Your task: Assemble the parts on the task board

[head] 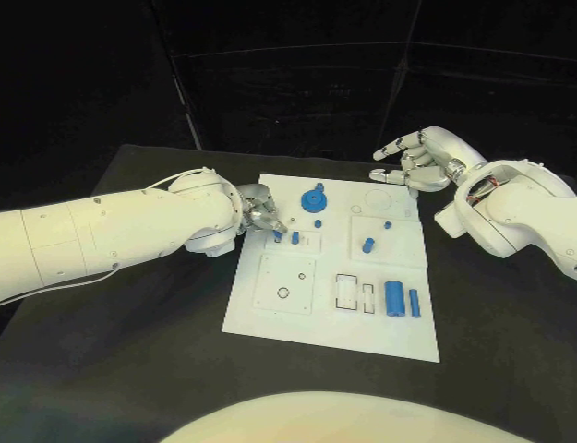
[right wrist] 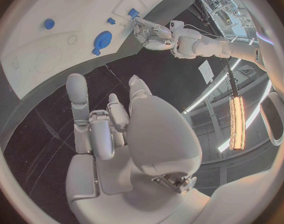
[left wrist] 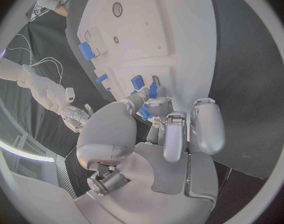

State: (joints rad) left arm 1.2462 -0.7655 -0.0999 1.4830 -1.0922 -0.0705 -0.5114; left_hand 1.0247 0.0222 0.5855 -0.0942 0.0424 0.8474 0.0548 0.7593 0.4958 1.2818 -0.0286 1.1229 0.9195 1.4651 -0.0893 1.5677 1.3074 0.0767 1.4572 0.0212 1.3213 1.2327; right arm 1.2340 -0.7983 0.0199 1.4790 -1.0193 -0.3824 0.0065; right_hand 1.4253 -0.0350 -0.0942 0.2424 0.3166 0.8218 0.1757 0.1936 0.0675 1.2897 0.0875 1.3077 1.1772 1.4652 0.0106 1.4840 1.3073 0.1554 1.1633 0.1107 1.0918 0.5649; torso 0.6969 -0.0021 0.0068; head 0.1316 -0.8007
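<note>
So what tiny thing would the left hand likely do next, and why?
Probably ease the small blue part straight down into the board. The left hand has its fingertips right at that part on the board's far-left panel, while the right hand hangs off the board's far edge, holding nothing.

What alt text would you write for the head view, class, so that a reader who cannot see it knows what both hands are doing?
The left hand has its fingers at small blue parts near the left edge of the white task board. The right hand hovers past the board's far right corner, holding nothing. A blue disc and other blue pieces lie across the board.
</note>
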